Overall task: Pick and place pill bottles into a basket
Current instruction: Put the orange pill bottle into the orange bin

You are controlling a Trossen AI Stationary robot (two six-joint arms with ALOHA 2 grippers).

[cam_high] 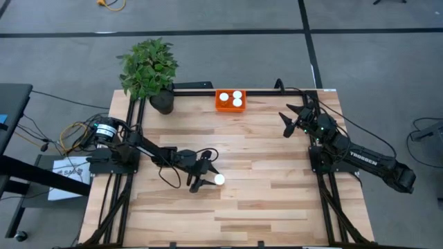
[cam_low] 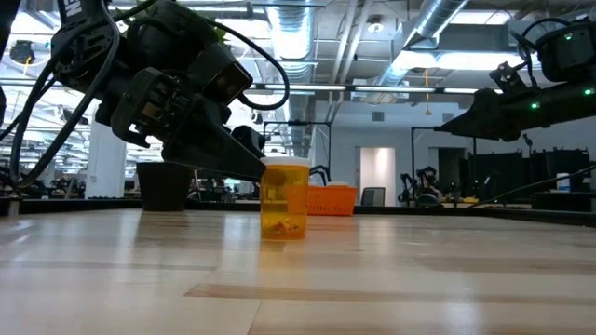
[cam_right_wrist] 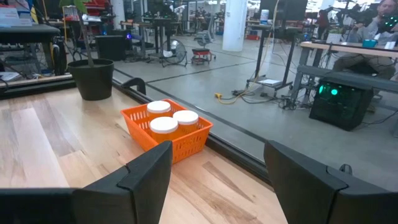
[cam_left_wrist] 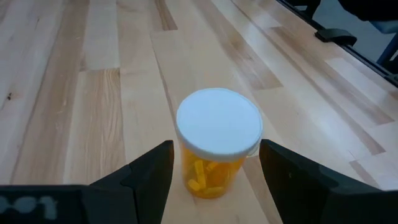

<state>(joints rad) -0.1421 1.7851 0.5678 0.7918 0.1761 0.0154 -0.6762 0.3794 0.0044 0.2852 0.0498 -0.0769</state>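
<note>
High view: "TROSSEN" on right arm (cam_high: 367,158); pill bottle (cam_high: 219,179) unlabelled.

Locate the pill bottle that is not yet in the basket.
In the high view, the pill bottle stands mid-table between the open left gripper's fingers, well short of the basket.

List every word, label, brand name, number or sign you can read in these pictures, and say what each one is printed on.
"TROSSEN": white letters on the right arm, high view.
Paper sheet beside the table's left edge: print starts "SA", the rest is too small to read.
Left gripper: pale marks on its dark body, not readable.
Pill bottle between its fingers, and the three in the orange basket: no readable label.
</note>
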